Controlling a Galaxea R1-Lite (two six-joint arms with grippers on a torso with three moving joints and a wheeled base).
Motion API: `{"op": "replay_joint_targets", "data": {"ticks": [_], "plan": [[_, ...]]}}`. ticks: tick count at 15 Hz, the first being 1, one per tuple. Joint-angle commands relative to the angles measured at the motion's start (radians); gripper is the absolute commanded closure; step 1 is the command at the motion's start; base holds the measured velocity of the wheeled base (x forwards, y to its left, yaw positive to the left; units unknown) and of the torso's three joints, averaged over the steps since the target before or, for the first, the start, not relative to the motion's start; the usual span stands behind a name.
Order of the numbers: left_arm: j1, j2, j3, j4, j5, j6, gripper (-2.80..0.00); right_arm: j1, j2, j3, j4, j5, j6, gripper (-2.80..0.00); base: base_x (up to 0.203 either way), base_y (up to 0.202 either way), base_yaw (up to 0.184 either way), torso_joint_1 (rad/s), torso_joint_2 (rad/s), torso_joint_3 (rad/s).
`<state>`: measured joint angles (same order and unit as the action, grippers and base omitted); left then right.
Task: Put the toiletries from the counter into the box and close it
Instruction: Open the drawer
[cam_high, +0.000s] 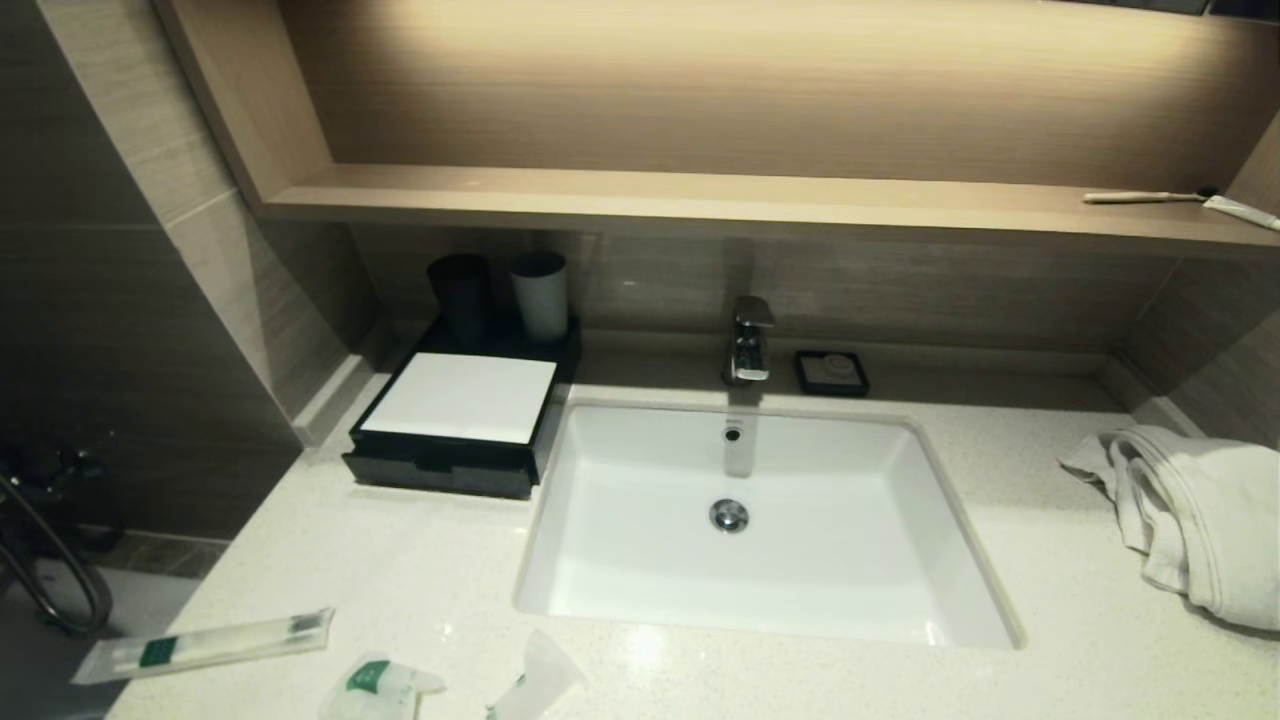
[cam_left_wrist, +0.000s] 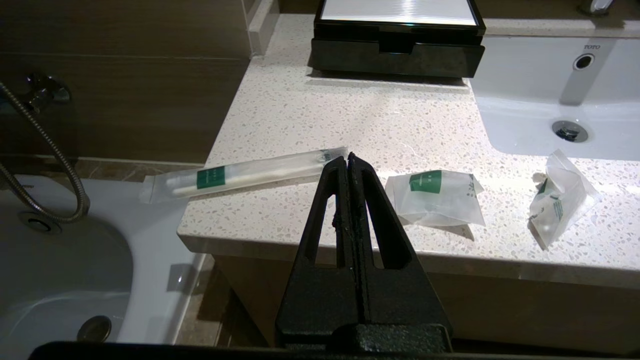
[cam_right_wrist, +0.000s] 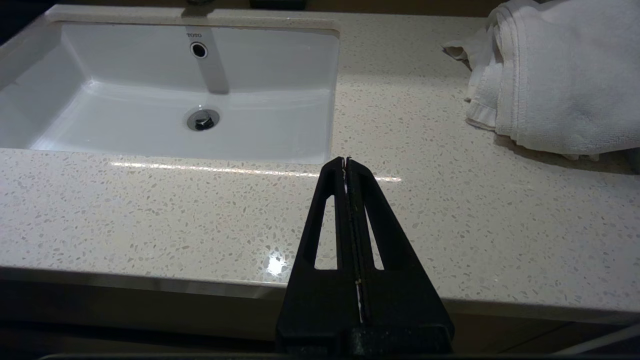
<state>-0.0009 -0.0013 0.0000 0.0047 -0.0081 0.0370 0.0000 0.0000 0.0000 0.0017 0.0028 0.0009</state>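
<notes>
Nothing is packed yet: three wrapped toiletries (cam_left_wrist: 435, 196) lie on the surface (cam_left_wrist: 380, 125) at 6 o'clock from the black box (cam_high: 455, 420) (drawer barely ajar), both the left claw (cam_left_wrist: 348, 159) and right claw (cam_right_wrist: 346, 162) pressed closed, empty.

1. Counter (cam_high: 420, 570): off-white, finely speckled
2. Box (cam_high: 455, 425): black, white lid panel
3. Three sachets, e.g. long packet (cam_left_wrist: 240, 172): translucent white, green label
4. Towel (cam_high: 1195, 515): white
5. Sink (cam_high: 890, 610): glossy white
</notes>
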Motion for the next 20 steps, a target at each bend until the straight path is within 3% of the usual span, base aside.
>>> {"op": "replay_joint_targets", "data": {"ticks": [1, 17, 20], "plan": [[0.0, 0.001, 0.0, 0.0, 0.0, 0.001, 0.0, 0.0, 0.0, 0.0, 0.0, 0.0, -0.001, 0.0, 0.0, 0.0, 0.0, 0.0, 0.0, 0.0], [-0.001, 0.0, -0.004, -0.003, 0.003, 0.005, 0.0, 0.0, 0.0, 0.0, 0.0, 0.0, -0.001, 0.0, 0.0, 0.0, 0.0, 0.0, 0.0, 0.0], [-0.001, 0.0, -0.077, 0.014, -0.01, 0.004, 0.0, 0.0, 0.0, 0.0, 0.0, 0.0, -0.001, 0.0, 0.0, 0.0, 0.0, 0.0, 0.0, 0.0]]}}
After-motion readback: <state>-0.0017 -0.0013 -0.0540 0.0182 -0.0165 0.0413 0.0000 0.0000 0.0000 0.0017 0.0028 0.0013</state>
